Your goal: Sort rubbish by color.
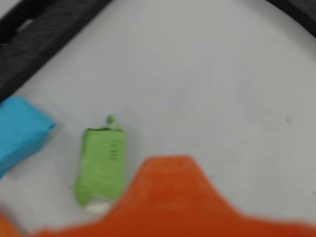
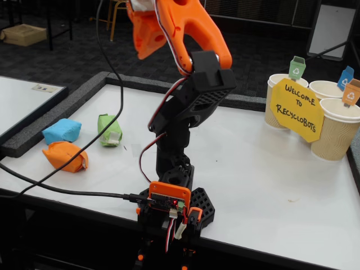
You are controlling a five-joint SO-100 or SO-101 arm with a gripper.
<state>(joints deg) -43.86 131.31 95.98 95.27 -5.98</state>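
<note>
Paper wads lie in a group on the left part of the white table (image 2: 270,185) in the fixed view. Farthest left is the light blue wad (image 2: 62,130), and just in front of it, touching or almost touching, is the orange wad (image 2: 66,156), which has some white tape at its right end. To the right of these two, a little apart, is the green wad (image 2: 109,130), also with white tape at its near end. A black cable (image 2: 84,147) crosses the table beside them.

In the middle stands the arm (image 2: 188,112), black with orange parts, raised high above the table. Its gripper (image 2: 147,22) is at the top edge of the picture and partly cut off, so I cannot tell how far it is open, but it holds nothing.

On the right, near the far corner of the table, stand three paper cups (image 2: 332,132). A yellow sign (image 2: 296,109) leans on them with the hand-written words "WELCOME TO RECYCLOBOTS". Each cup carries a small tag with a recycling symbol: a green tag (image 2: 297,68), a blue tag (image 2: 345,77) and an orange tag (image 2: 351,93).

In the wrist view, which is blurred, the light blue wad (image 1: 19,133) is at the left edge, the green wad (image 1: 101,165) is right of it, and an orange part of the gripper fills the bottom.
</note>
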